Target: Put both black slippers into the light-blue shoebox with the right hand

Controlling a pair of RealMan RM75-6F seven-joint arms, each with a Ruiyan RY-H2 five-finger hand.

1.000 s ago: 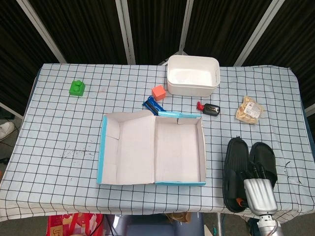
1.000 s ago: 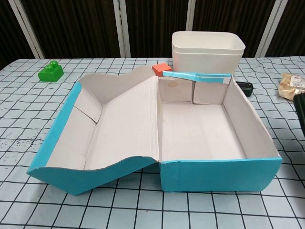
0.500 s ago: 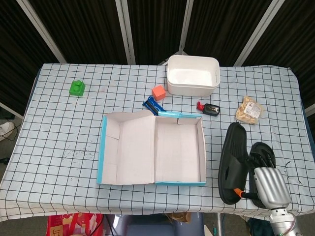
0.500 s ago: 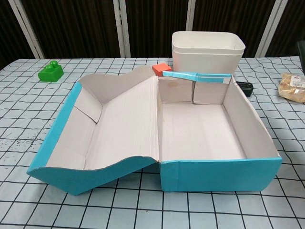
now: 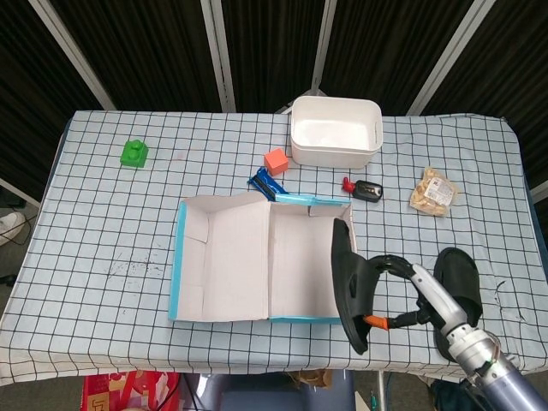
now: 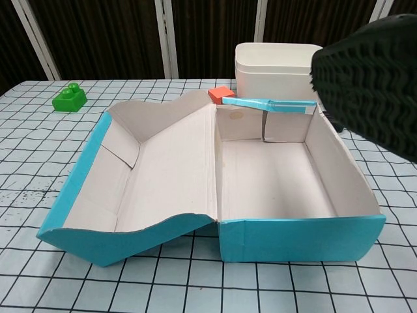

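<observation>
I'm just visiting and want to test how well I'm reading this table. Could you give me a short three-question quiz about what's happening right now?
1. True or false: both black slippers already lie inside the light-blue shoebox.
2. Which hand holds a slipper? A) left B) right C) neither
3. Fill in: the second slipper rests on the ____.

Key:
1. False. The held slipper hangs tilted over the shoebox's right wall; the other lies on the table.
2. B. The right hand grips it; the left hand is not in view.
3. Table, to the right of the shoebox.
</observation>
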